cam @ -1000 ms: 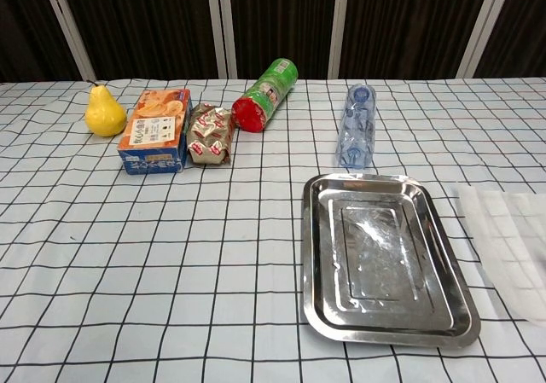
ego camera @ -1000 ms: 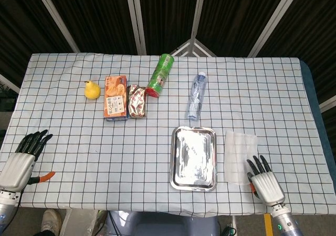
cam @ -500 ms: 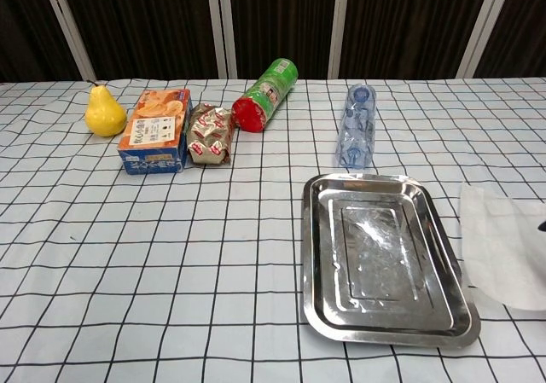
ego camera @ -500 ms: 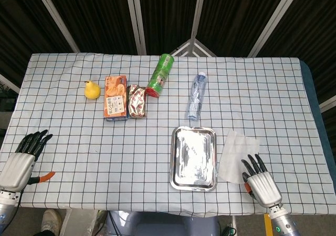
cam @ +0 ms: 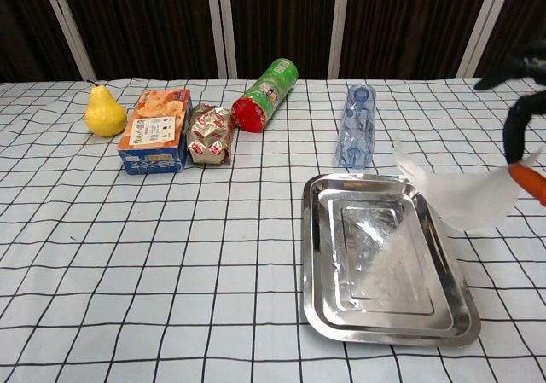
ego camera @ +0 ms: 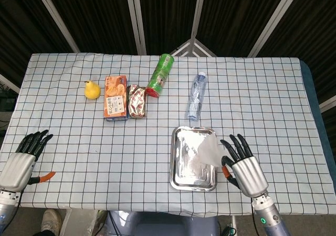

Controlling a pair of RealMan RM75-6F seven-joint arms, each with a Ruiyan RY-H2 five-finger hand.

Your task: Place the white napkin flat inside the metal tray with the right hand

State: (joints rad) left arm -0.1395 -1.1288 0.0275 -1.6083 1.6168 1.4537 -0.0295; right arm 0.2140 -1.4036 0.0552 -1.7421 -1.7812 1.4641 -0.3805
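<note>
The metal tray [ego camera: 180, 174] [cam: 329, 323] lies at the front middle of the checked table. My right hand [ego camera: 243, 166] [cam: 521, 125] is raised just right of the tray and holds the white napkin [ego camera: 207, 151] [cam: 461, 197] by one edge. The napkin hangs in the air, its free part stretching left over the tray's right side. My left hand [ego camera: 21, 161] is held above the table's front left corner, fingers stretched out, holding nothing; the chest view does not show it.
Along the back stand a yellow pear [ego camera: 92, 90], an orange snack box [ego camera: 115, 97], a foil packet [ego camera: 137, 101], a green can on its side [ego camera: 161, 75] and a lying water bottle [ego camera: 196, 95]. Bare cloth lies left of the tray.
My right hand has taken the napkin off the table to the right of the tray, risen and moved left. The napkin now hangs over the tray's right side. The left hand has stayed still.
</note>
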